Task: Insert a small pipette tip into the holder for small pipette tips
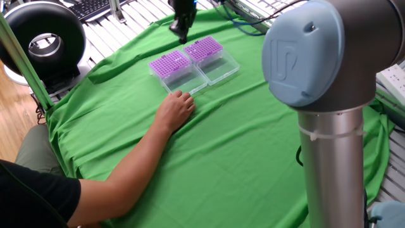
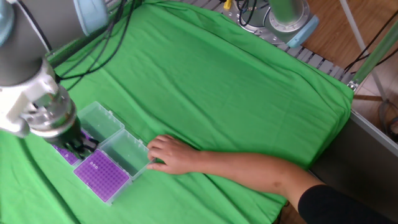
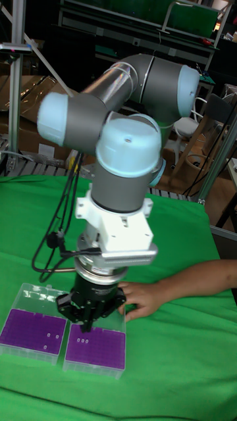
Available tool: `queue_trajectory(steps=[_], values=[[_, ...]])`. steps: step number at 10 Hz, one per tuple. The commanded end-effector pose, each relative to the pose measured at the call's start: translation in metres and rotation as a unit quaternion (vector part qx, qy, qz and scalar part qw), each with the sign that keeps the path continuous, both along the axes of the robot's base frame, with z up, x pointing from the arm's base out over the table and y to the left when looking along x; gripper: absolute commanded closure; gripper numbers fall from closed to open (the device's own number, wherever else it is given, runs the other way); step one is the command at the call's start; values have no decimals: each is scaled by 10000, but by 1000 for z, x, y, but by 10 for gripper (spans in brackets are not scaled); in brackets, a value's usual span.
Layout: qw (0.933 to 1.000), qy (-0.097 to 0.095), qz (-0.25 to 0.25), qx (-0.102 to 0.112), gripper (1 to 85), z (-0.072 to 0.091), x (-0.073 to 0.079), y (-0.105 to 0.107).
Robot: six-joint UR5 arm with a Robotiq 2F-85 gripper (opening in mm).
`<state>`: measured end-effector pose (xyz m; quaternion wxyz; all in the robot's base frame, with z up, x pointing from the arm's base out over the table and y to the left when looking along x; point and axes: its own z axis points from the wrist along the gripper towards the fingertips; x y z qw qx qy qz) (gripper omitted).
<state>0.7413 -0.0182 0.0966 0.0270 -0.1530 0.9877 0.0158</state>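
Note:
Two clear boxes with purple pipette tip holders lie side by side on the green cloth, their lids open. In one fixed view, one holder (image 1: 169,64) is on the left and the other holder (image 1: 204,49) on the right. My gripper (image 1: 180,29) hangs above and behind them, fingers together. The other fixed view has the gripper (image 2: 81,145) over the seam between the far holder (image 2: 63,153) and the near holder (image 2: 101,175). From the tall fixed view, the gripper (image 3: 88,323) hovers just above the right holder (image 3: 95,346). No small pipette tip can be made out between the fingers.
A person's hand (image 1: 175,107) rests on the cloth against the front of the near box, also seen as the hand (image 2: 169,154) and the hand (image 3: 146,296). The open clear lids (image 2: 112,134) lie beside the racks. The robot's big joint (image 1: 323,57) fills the right foreground.

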Motion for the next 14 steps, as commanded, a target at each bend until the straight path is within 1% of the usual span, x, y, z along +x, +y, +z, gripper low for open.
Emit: queue_trajectory(steps=[1, 2, 6, 14], values=[[9998, -34, -202, 84, 847, -9, 3, 32], [9998, -51, -172, 44, 847, -11, 4, 32], [9998, -161, -84, 25, 847, -20, 9, 26], [9998, -201, -46, -8, 847, -31, 3, 22]])
